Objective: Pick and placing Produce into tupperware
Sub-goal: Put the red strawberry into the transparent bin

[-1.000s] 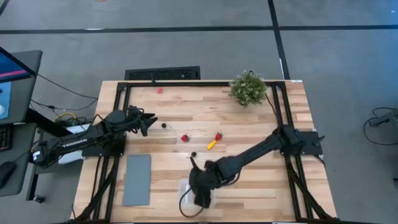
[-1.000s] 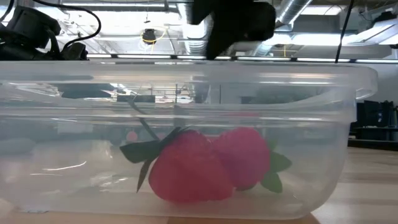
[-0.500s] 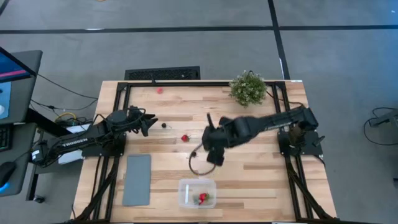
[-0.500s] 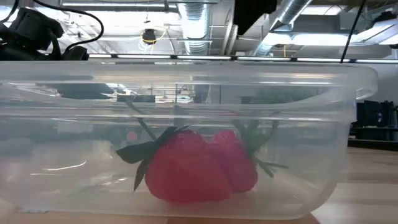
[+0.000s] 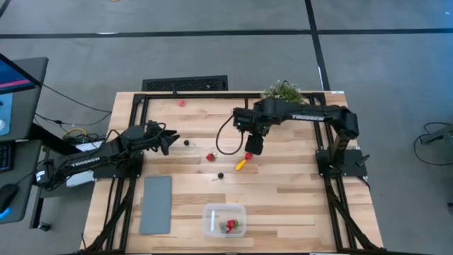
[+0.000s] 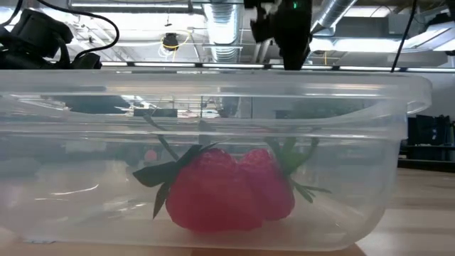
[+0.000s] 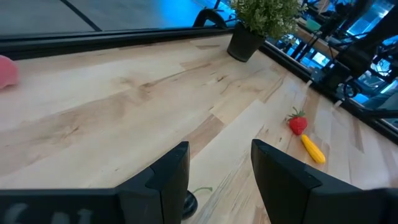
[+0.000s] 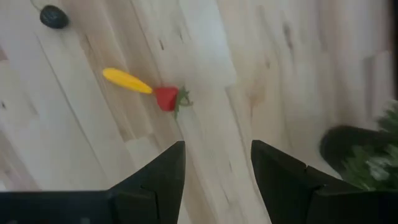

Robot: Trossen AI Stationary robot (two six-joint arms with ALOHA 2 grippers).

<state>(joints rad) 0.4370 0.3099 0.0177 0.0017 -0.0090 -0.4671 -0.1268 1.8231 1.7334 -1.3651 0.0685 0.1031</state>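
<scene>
Tupperware: clear container sitting at the table's near edge, well apart from both grippers; in the low view its wall is filling the picture
Strawberries in tupperware: two red pieces with green leaves lying inside, touching each other; showing red in the high view
Strawberry under right gripper: lying on the wood just ahead of the right gripper's fingers, touching one end of the yellow piece; seen from the left wrist too
Yellow piece: elongated, lying just beside the right gripper on the side towards the tupperware
Loose strawberry: resting between the two grippers, nearer the right one
Black berry, central: sitting near the yellow piece, between the right gripper and the tupperware
Black berry, left: lying just ahead of the left gripper
Right gripper: hovering over the strawberry by the yellow piece, fingers standing apart, holding nothing
Left gripper: waiting at the table's left side, fingers standing apart, empty
Potted plant: standing at the far edge, just behind the right arm
Grey slab: lying flat, beside the tupperware, below the left arm
Pink spot: sitting on the far edge, beyond the left gripper
</scene>
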